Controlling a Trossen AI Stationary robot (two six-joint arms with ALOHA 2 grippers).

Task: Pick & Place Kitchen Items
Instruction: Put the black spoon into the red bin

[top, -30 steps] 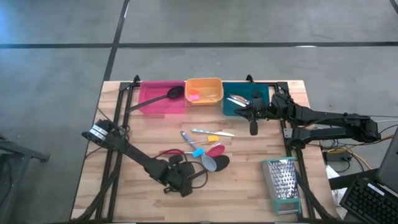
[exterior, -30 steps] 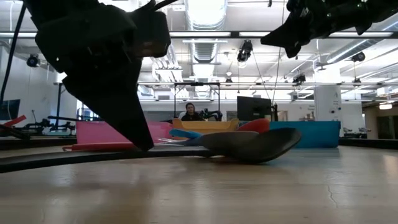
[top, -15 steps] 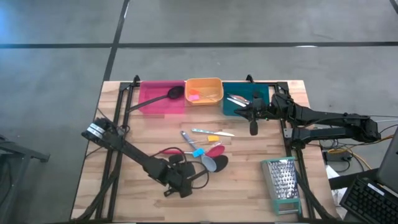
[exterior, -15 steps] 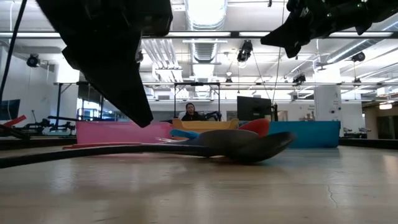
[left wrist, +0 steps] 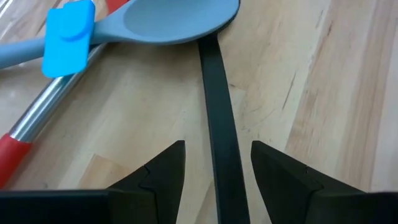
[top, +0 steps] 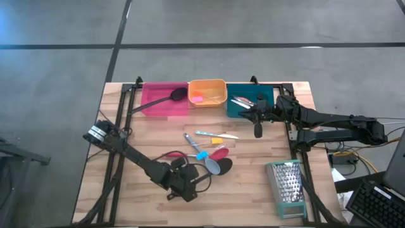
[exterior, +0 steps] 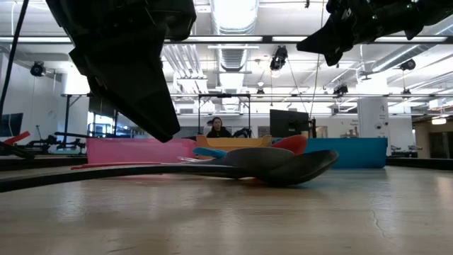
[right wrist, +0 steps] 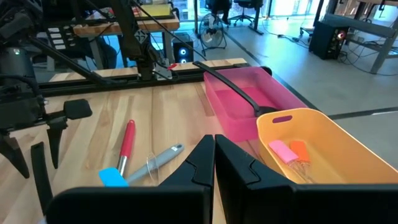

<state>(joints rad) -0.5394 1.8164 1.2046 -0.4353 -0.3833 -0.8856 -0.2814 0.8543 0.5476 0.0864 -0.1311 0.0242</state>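
While several utensils already lie in the bins, most of the sorting is not yet done. Taking the orange bin [top: 207, 92] as the landmark: just to its left the pink bin [top: 164, 100] carries a black long-handled spoon [top: 159, 101] laid across it, the bowl inside and the handle running out over the left wall. The orange bin itself holds a few small pieces [top: 197, 97], pink and orange. Just to its right the teal bin [top: 248, 102] holds what look like a couple of pale utensils, though the right arm partly covers them and I cannot count them.

Below the orange bin, on the bare table [top: 139, 133], a cluster is left to sort: a red-handled spoon [left wrist: 25, 140], a small blue piece [left wrist: 67, 38], a grey spoon [left wrist: 163, 21] and a slim yellow-tipped utensil [top: 216, 135].

Below and left of the orange bin, the left gripper [left wrist: 216, 163] hovers low with its fingers apart, straddling a black handle [left wrist: 217, 106] that runs under the grey spoon; it is not yet closed on it. The right gripper [right wrist: 214, 158] hangs at the teal bin, fingers pressed together and holding nothing visible. A metal grater [top: 288, 187] lies far to the lower right.
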